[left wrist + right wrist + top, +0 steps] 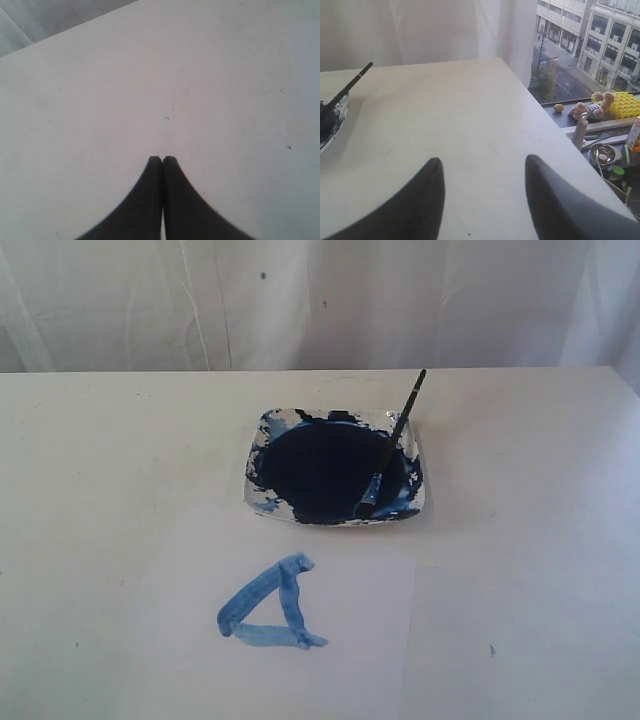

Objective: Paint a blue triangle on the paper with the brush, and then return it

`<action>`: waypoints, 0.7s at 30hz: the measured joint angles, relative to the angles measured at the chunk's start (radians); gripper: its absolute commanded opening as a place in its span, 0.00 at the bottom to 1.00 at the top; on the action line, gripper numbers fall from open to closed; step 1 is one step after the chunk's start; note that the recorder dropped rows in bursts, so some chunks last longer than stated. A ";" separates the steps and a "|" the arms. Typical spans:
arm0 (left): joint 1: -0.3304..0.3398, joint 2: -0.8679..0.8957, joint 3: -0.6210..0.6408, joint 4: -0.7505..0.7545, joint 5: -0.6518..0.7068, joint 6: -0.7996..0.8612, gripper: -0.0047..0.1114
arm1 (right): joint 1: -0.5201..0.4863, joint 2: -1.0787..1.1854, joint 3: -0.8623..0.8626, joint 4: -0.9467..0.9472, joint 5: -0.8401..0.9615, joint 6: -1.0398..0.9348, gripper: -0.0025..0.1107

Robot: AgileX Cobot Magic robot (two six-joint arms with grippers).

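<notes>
Left gripper [162, 159] pressed closed, right gripper [482, 167] spread wide, empty

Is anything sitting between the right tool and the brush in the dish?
Nothing visible. Only bare tabletop lies between the open right tool and the brush, which rests in the paint dish.

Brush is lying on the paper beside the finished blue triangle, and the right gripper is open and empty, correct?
No. The exterior view shows the brush resting in the paint dish, not on the paper. The rest holds: the blue triangle is finished and the right gripper is open and empty.
</notes>
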 measured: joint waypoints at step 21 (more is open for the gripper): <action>0.000 0.000 0.000 0.000 0.000 0.000 0.04 | 0.000 0.000 0.076 0.000 -0.037 0.000 0.44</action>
